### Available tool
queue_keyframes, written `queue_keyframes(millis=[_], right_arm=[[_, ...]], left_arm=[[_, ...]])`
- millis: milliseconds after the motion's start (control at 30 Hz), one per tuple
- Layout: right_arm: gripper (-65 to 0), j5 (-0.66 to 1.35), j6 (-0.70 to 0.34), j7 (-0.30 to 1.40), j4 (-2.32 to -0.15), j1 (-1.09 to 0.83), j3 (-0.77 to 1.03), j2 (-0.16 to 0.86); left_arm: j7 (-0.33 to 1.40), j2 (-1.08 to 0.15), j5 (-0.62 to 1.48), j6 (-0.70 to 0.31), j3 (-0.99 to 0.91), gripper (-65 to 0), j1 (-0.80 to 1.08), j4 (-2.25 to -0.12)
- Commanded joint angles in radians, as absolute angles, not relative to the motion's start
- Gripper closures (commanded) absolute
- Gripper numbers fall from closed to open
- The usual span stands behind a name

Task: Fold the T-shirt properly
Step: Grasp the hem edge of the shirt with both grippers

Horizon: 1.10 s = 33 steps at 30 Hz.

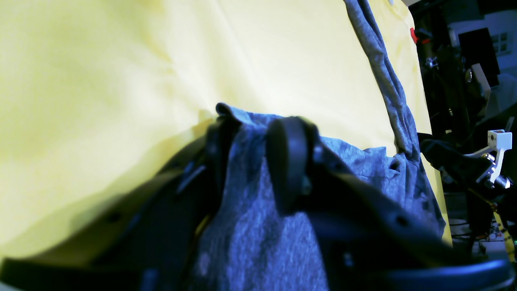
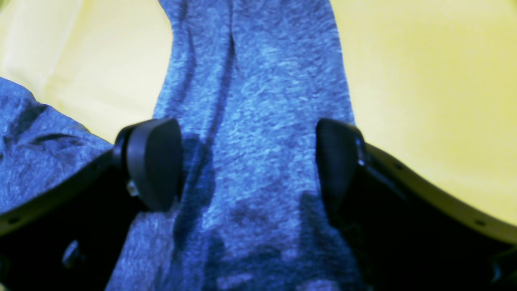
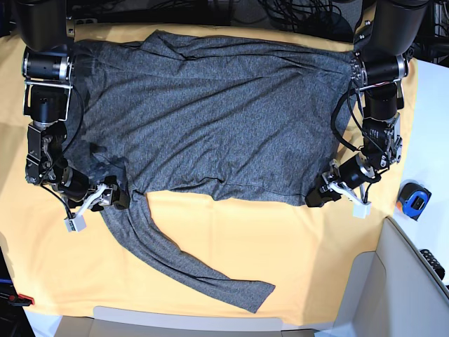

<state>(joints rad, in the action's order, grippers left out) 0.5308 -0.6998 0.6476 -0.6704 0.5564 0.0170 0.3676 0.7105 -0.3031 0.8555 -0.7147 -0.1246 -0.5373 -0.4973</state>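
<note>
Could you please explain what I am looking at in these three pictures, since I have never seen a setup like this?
This is a robot with two arms, each ending in a two-fingered gripper. The base picture looks down on the whole scene: a dark-grey long-sleeved T-shirt spread on a yellow-orange table cloth, one sleeve trailing toward the near edge. The other two pictures come from cameras on the wrists. The left gripper, on the right of the base picture, has its fingers narrowed around a bunched corner of the shirt. The right gripper hangs open, its fingers apart on either side of the sleeve. A blue tape measure lies at the right edge of the cloth.
</note>
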Motion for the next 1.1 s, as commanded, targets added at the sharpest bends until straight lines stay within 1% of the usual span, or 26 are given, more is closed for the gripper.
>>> queue_keyframes(millis=[0, 100, 133, 267, 467, 600, 667, 833, 933, 1067], right_arm=[[-49.0, 0.492, -0.698, 0.746, -0.662, 0.545, 0.005, 0.358], [-49.0, 0.492, -0.698, 0.746, -0.662, 0.545, 0.007, 0.348], [-49.0, 0.492, -0.698, 0.746, -0.662, 0.545, 0.008, 0.348], [-49.0, 0.492, -0.698, 0.746, -0.665, 0.549, 0.012, 0.355], [-49.0, 0.495, -0.698, 0.750, -0.665, 0.556, 0.013, 0.397], [-49.1, 0.498, -0.698, 0.750, -0.662, 0.556, 0.016, 0.420], [-49.1, 0.498, -0.698, 0.757, -0.662, 0.550, 0.048, 0.440], [-49.1, 0.492, -0.698, 0.817, -0.661, 0.544, 0.147, 0.447], [-49.1, 0.492, -0.698, 0.817, -0.661, 0.542, 0.153, 0.464], [-49.1, 0.492, -0.698, 0.817, -0.661, 0.524, 0.151, 0.463]], left_arm=[[0.760, -0.306, 0.849, -0.698, -0.120, -9.4, -0.541, -0.493], [0.769, -0.306, 0.849, -0.698, -0.120, -0.7, -0.541, -0.493], [0.769, -0.306, 0.849, -0.698, -0.120, 0.0, -0.541, -0.493], [0.769, -0.306, 0.849, -0.698, -0.120, -0.7, -0.541, -0.493], [0.769, -0.306, 0.849, -0.698, -0.119, -1.2, -0.541, -0.493], [0.763, -0.306, 0.849, -0.698, -0.058, -1.2, -0.541, -0.493], [0.763, -0.306, 0.849, -0.698, -0.035, -1.2, -0.541, -0.493], [0.762, -0.306, 0.849, -0.698, -0.028, -1.1, -0.541, -0.493], [0.762, -0.306, 0.849, -0.698, -0.028, -1.1, -0.541, -0.493], [0.762, -0.306, 0.849, -0.698, -0.028, -1.1, -0.541, -0.493]])
